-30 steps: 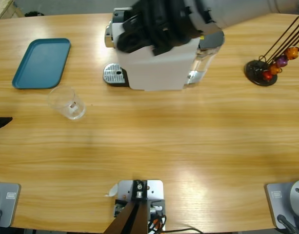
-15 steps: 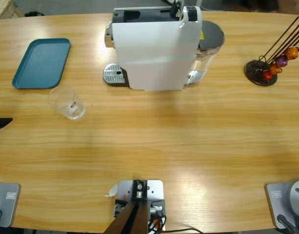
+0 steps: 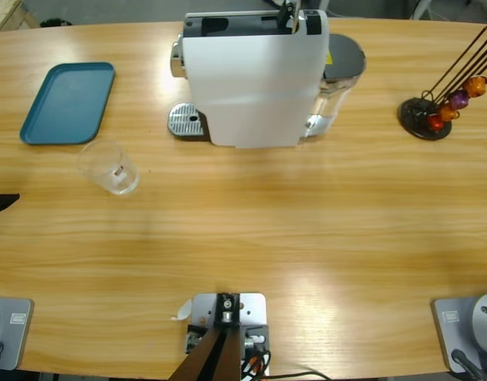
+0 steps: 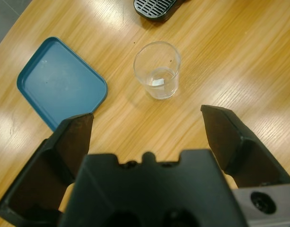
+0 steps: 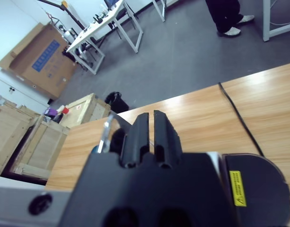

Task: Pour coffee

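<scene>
Your left tool (image 4: 147, 137) is wide open and holds nothing, so bring it down around the clear cup (image 4: 157, 70), which stands beside the blue tray (image 4: 59, 80) — close slowly, then move it to the drip grate (image 3: 187, 121) of the coffee machine (image 3: 255, 75). Your right tool (image 5: 151, 127) is squeezed closed on nothing. No coffee shows yet — the yellow sticker (image 5: 237, 188) is too small to read.

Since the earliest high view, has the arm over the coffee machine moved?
Yes. It covered the coffee machine top then; now it is gone from the high view.
</scene>
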Robot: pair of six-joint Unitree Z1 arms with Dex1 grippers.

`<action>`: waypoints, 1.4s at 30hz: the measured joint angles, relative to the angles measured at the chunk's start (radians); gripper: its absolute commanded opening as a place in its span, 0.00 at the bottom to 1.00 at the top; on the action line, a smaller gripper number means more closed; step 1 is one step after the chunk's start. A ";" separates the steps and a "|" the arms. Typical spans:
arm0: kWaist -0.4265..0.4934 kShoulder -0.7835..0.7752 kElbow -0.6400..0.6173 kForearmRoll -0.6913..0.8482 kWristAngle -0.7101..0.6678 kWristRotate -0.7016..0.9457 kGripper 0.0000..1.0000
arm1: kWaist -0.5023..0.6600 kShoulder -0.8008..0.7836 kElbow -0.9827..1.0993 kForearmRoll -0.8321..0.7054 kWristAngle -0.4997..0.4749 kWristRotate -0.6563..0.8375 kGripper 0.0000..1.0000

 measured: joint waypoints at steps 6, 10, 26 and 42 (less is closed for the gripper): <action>0.000 0.000 0.000 -0.003 -0.004 0.001 1.00 | 0.011 0.046 -0.048 0.000 0.000 0.008 0.00; 0.000 0.000 0.000 -0.003 -0.005 0.003 1.00 | 0.034 0.072 -0.074 0.000 -0.010 0.012 0.00; 0.000 0.001 0.003 -0.004 -0.007 0.006 1.00 | 0.121 0.159 -0.141 0.000 -0.067 0.027 0.00; 0.000 0.001 0.003 -0.004 -0.007 0.010 1.00 | 0.157 0.255 -0.190 0.001 -0.100 0.027 0.00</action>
